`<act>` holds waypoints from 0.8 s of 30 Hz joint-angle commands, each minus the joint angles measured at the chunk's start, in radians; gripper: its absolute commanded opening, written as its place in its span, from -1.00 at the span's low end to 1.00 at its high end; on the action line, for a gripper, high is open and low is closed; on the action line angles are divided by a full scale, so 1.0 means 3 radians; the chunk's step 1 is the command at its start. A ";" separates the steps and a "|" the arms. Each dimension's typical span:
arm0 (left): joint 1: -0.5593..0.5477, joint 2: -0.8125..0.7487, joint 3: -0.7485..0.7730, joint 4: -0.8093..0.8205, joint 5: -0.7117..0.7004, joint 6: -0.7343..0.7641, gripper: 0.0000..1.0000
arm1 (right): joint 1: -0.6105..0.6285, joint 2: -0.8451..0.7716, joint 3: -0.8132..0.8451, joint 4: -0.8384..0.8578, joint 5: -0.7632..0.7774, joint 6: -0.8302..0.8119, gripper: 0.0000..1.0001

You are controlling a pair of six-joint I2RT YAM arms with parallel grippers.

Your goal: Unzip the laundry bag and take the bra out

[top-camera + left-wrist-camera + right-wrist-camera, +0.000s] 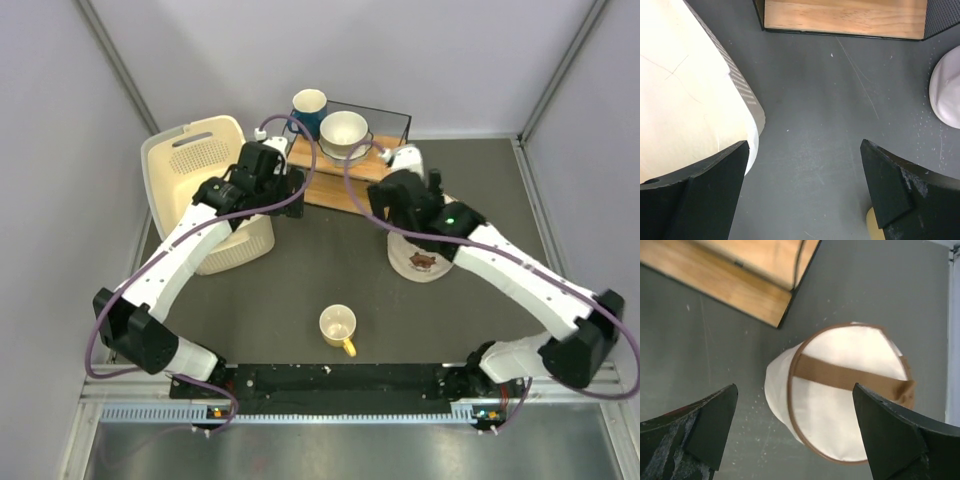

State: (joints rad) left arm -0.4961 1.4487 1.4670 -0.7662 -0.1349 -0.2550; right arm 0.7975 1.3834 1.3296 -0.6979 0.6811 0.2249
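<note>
Dark matte tabletop [300, 285]; cream cylindrical fabric laundry bag [840, 405], brown-trimmed; left hand [804, 145], right hand [794, 387] gaping, empty.

Light falls evenly from above in the overhead view, bright and diffuse, leaving only faint, soft-edged shadows on the dark bench [300, 280]. The pale walls are bright without glare, and the frame posts lean outward towards the corners, a mild wide-angle bend. In the left wrist view the cream basket [680, 100] is nearly washed out, while fine scratches on the bench stay sharp. The fingers [705, 195] of the left hand [804, 145] are dark and soft-edged. In the right wrist view the laundry bag [840, 405] is brightly lit but blurred by motion. The right hand [795, 387] is dark, its near edges slightly blurred.
</note>
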 commanded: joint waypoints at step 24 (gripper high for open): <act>-0.0346 0.0070 -0.0038 0.0493 0.1518 -0.0152 0.98 | -0.2919 -0.1339 -0.1548 0.0721 -0.3477 0.0851 -1.00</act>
State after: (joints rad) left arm -0.5907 1.4513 1.4548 -0.6937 0.2703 -0.2699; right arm -0.0734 1.0142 0.8585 -0.5377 -0.2749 0.4946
